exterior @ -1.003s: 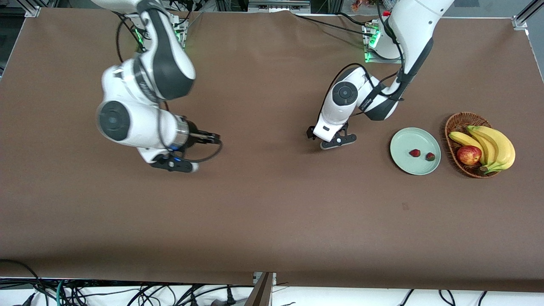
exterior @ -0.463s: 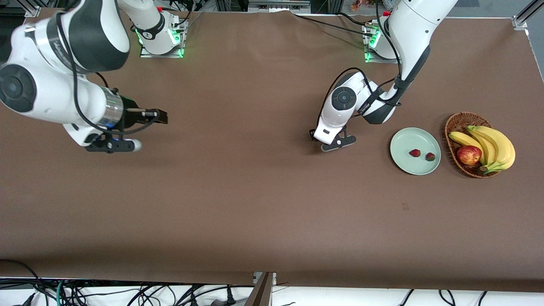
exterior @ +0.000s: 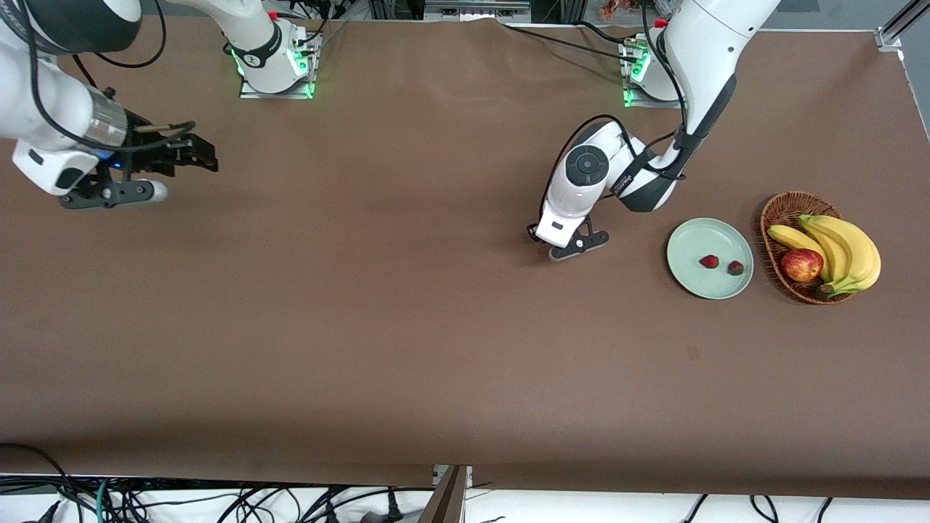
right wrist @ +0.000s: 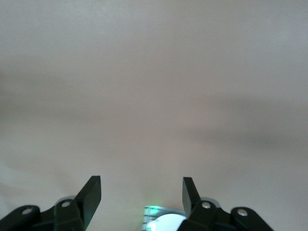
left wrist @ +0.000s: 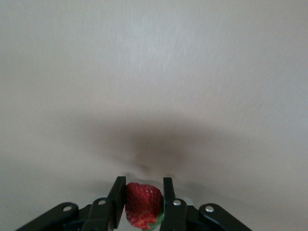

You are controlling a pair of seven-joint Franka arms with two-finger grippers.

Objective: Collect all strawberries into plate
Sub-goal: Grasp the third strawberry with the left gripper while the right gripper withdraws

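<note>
Pinching the third strawberry (left wrist: 143, 204), your left claw (left wrist: 143, 202) clamps soft, bruisable flesh at mid-body; right claw (right wrist: 142, 195) gapes empty.

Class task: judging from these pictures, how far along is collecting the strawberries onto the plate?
Done: two strawberries lie on the plate. In hand: the left gripper, low at the table beside the plate, is shut on a third strawberry. Left: carrying it over and releasing it. The right gripper, open, holds nothing.
</note>
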